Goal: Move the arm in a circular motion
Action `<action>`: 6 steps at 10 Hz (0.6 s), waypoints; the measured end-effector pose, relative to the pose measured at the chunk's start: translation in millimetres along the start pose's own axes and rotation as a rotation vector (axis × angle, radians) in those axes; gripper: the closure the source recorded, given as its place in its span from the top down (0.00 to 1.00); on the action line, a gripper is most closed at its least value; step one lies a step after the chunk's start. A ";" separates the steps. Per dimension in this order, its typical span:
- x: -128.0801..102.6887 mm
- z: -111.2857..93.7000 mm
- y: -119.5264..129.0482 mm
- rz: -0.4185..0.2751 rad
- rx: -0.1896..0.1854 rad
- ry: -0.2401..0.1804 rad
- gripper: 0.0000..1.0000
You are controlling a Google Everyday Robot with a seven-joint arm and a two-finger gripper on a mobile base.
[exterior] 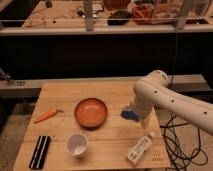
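Note:
The cream-white arm (170, 100) reaches in from the right edge over the wooden table (60, 92). Its rounded elbow (152, 86) sits above the table's right side, and the last segment points down. The gripper (145, 122) is the narrow tip at the end. It hangs just right of a small blue object (128, 115) and above a white bottle (139, 149). It holds nothing that I can see.
On the table are an orange bowl (91, 112), a carrot (45, 115), a white cup (76, 145) and a black flat object (40, 151). Black cables (180, 142) lie on the floor at the right. A cluttered bench (115, 17) stands behind.

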 end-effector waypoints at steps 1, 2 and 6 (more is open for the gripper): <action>-10.0 0.3 -9.0 -0.029 0.000 -0.004 0.80; -19.9 -0.1 -19.7 -0.061 0.001 -0.006 0.80; -26.0 5.0 -75.7 -0.181 -0.028 0.024 0.80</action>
